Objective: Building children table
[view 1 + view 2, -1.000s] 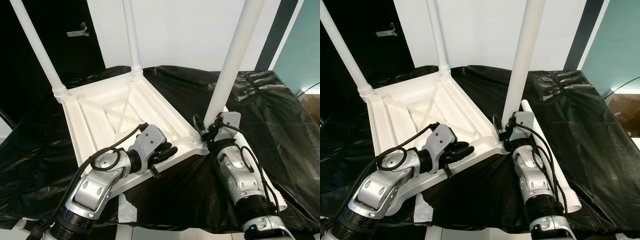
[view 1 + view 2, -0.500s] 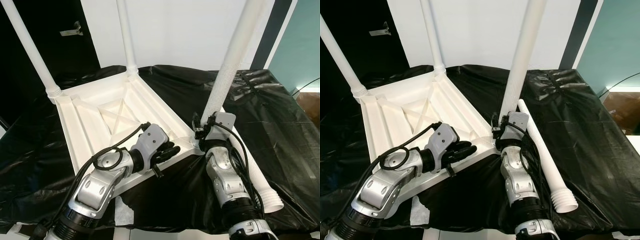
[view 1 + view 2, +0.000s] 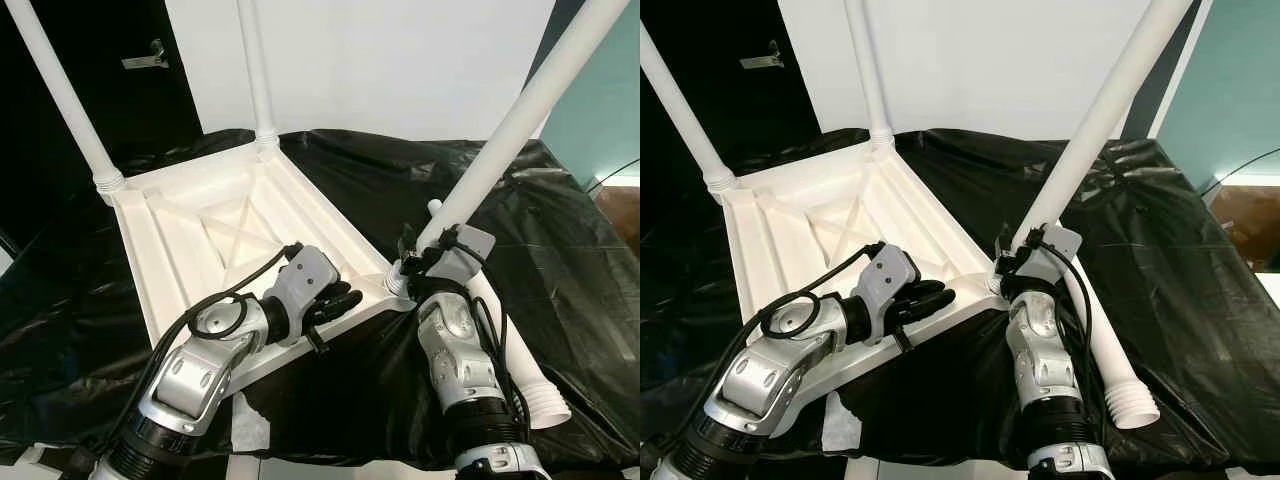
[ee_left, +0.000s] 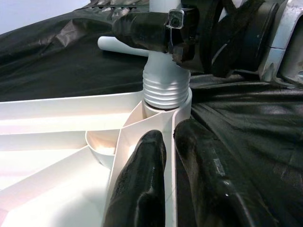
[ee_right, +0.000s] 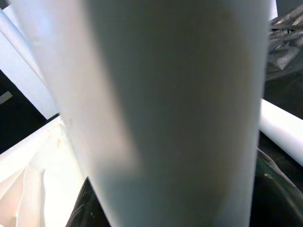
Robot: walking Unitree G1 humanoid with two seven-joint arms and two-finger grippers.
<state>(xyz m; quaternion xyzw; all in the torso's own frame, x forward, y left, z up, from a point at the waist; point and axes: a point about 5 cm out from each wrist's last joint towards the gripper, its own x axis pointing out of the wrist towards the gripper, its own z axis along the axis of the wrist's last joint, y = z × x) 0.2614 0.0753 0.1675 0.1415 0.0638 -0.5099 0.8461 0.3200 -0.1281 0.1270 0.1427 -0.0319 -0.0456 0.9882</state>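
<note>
Table top, unmarked white plastic

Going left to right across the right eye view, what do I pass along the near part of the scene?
Left claw resting on the upturned white tabletop → right claw at the base of the tilted leg → loose white leg lying on the black sheet.
</note>
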